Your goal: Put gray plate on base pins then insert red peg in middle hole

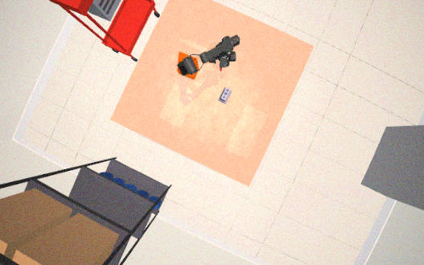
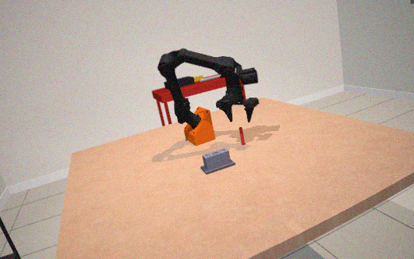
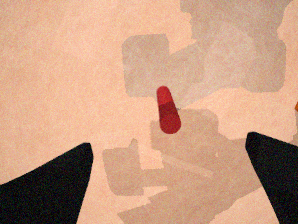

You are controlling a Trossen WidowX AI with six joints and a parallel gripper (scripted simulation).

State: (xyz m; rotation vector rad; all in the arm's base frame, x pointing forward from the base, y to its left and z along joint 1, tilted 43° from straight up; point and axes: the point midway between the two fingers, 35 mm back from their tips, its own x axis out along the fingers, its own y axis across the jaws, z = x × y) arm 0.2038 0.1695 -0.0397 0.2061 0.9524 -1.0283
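Observation:
The gray plate [image 1: 225, 94] [image 2: 216, 159] lies level on the gray base [image 2: 221, 168]; no gap shows between them, though the pins' seating is too small to tell. Its row of holes faces up. The red peg [image 1: 220, 69] [image 2: 242, 136] [image 3: 169, 117] stands upright on the table, apart from the plate, toward the arm side. My gripper [image 2: 240, 121] [image 3: 172, 146] is open and empty, pointing down above the peg. In the wrist view the peg shows between the two fingers sideways, a little ahead of the fingertip line.
The arm's orange mount [image 1: 195, 75] [image 2: 203, 133] stands on the wooden table [image 1: 231, 132] [image 2: 152, 207]. A red cart [image 1: 129, 25] [image 2: 187, 90] is beyond the table. A shelf rack [image 1: 108, 199] with boxes stands off to one side.

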